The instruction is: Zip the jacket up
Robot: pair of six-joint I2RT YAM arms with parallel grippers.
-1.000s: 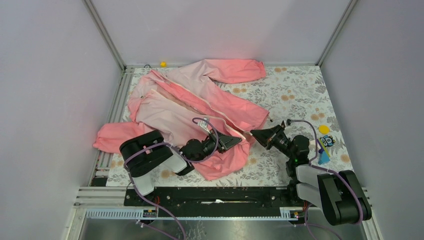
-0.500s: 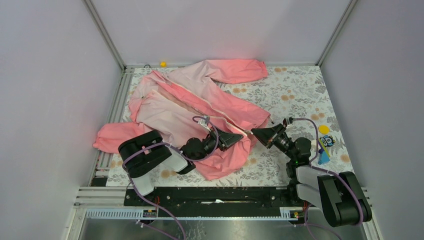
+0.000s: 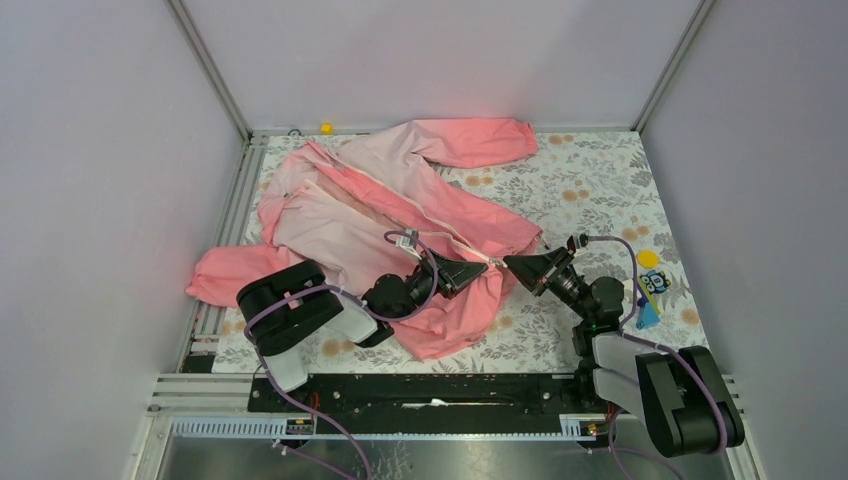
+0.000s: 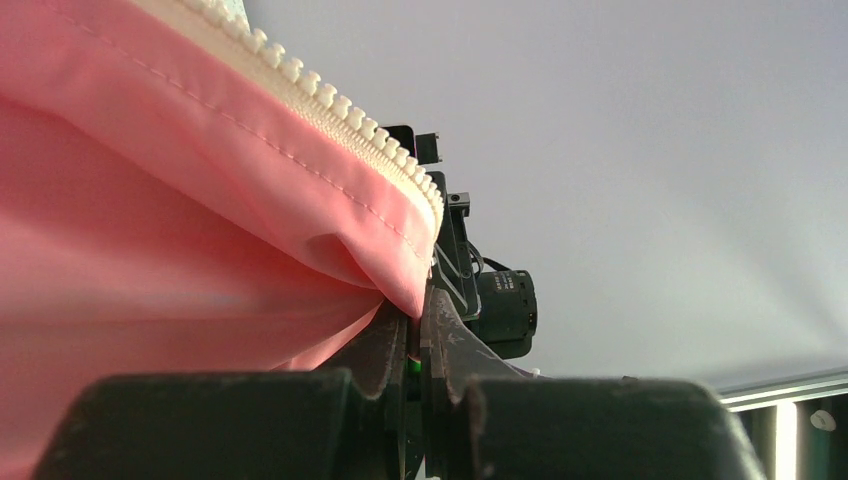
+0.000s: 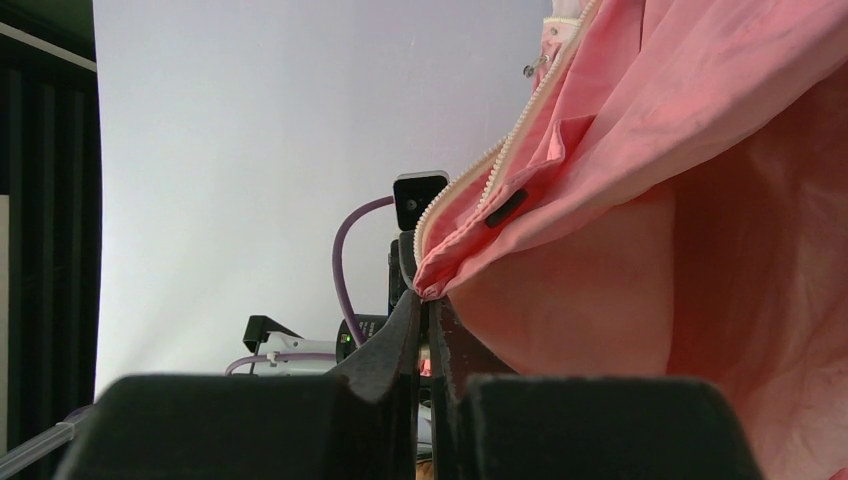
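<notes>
The jacket [image 3: 400, 190] lies crumpled across the left and middle of the flowered tabletop [image 3: 590, 185]. It is pale pink near the collar at the upper left and turns coral toward the hem at lower centre. One sleeve reaches toward the top centre of the overhead view and the other trails off the tabletop's left edge. A whitish zipper [image 3: 420, 215] runs on a slant from the upper left down to the hem, just right of centre, and there the two arms meet almost tip to tip. The left fingers [image 3: 462, 272] come in from the left and the right fingers [image 3: 528, 268] from the right, both well above the tabletop. In the left wrist view the left fingers are pressed together on a coral corner of fabric, just under the end of a row of zipper teeth that climbs to the upper left. In the right wrist view the right fingers are likewise shut, pinching the bottom tip of a zipper edge. The cloth hangs in folds to the right of that view, with a small dark tab [image 5: 505, 207] on it. I cannot tell whether the two zipper halves are joined. A few small bright bits [image 3: 652, 285] sit at the right of the tabletop.
</notes>
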